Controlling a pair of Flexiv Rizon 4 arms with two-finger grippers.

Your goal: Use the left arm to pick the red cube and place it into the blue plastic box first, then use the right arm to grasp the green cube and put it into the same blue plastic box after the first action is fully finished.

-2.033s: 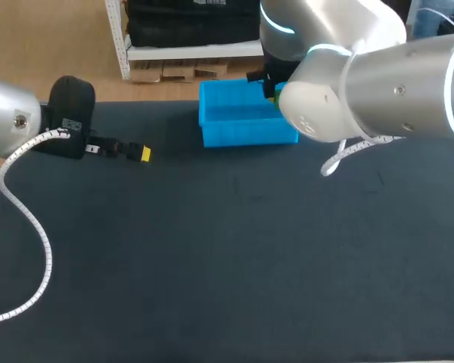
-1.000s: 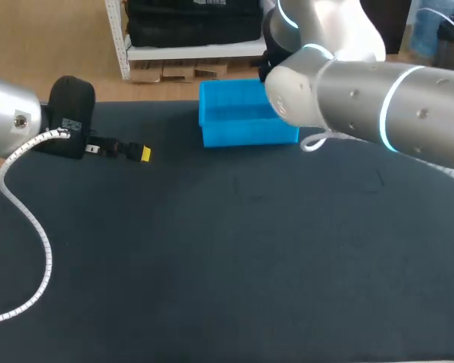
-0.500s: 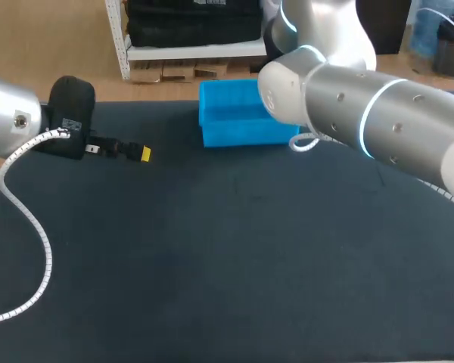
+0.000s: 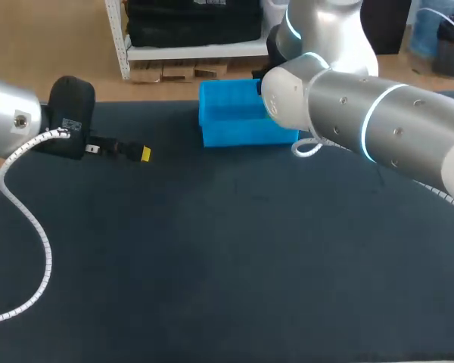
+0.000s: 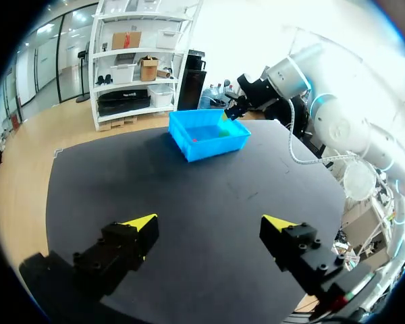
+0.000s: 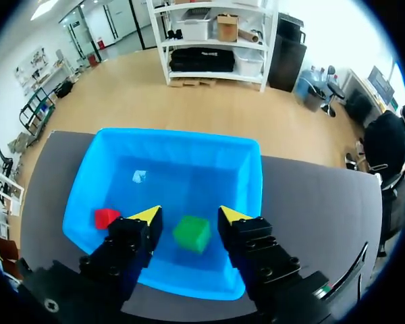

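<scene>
Caller: Right side first. Where are you?

Robot: Over the box [image 6: 182, 138]! My right gripper [image 6: 190, 216] hangs above its floor, fingers spread wide, gripping nothing. The green cube [image 6: 192, 233] sits on the floor below, framed between my two yellow tips. There's a gap on each side and neither finger touches it.

Caller: And the red one?

Robot: The red cube [image 6: 106, 217] is in the box too, off beside one of my fingers and apart from the green cube. It lies close to a side wall, though I can't tell whether it touches. Blue floor shows all round the green cube, which is nearer the middle.

Caller: How's the box placed against the edges?

Robot: It's right up by the far edge of the table [image 4: 234, 249], just inside it. From above, my right arm [image 4: 363, 113] comes in from the right and crosses over the box's right end, hiding that corner and the gripper itself.

Caller: Left side, go.

Robot: My left gripper [image 5: 209, 226] is held out over the table's left part, well apart from the box. Its fingers are wide open, with nothing in them. Ahead of it a broad stretch of dark table runs up to the box's near wall. From there I see both cubes inside the box, and the right gripper at the far rim.
</scene>
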